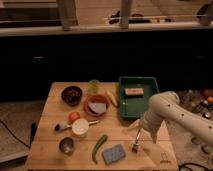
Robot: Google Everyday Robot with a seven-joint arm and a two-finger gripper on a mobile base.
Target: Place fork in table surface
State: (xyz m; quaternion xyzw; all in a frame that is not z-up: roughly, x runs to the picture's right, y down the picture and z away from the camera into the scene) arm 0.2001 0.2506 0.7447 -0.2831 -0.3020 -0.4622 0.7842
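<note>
The gripper (142,130) is seen at the end of the white arm, low over the right front part of the table surface (47,145), just in front of the green tray (122,107). The upper end of the fork (137,141) is below it. The gripper is wide open, and the fork is not clamped.

The fork is found just right of the blue sponge (114,153), apart from it. Its long axis is set steeply, running from the gripper down and slightly left. The pale handle is uppermost and the darker tined end is pointed toward the table's front edge. Whether the tines are resting on the wood cannot be made out.

A small dark mark (162,161) is noted at the front right corner of the tabletop; nothing can be read in it. No other writing is legible anywhere. The long green vegetable (99,145) is seen left of the sponge.
</note>
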